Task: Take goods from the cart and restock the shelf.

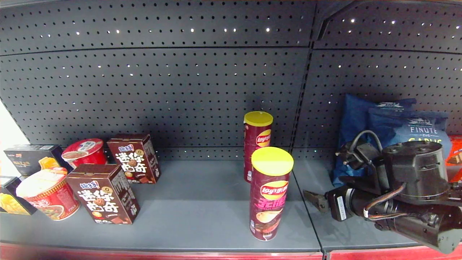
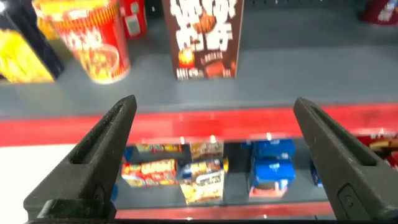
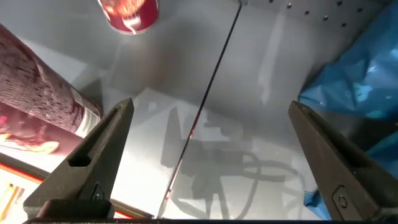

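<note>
Two maroon chip cans with yellow lids stand upright on the grey shelf [image 1: 202,202]. The front can [image 1: 270,195] is near the shelf's edge and the rear can [image 1: 257,144] stands by the pegboard back. My right gripper [image 1: 312,199] is low over the shelf, just right of the front can and apart from it. In the right wrist view, that gripper [image 3: 208,168] is open and empty, with the front can [image 3: 37,106] beside one finger and the rear can [image 3: 127,12] farther off. My left gripper [image 2: 217,155] is open and empty in front of the shelf's red edge [image 2: 199,121].
Two brown biscuit boxes [image 1: 104,193], two red noodle cups [image 1: 48,198] and dark boxes [image 1: 30,159] fill the shelf's left part. Blue bags [image 1: 397,126] lean at the back right, behind my right arm. A lower shelf with goods [image 2: 205,171] lies under the red edge.
</note>
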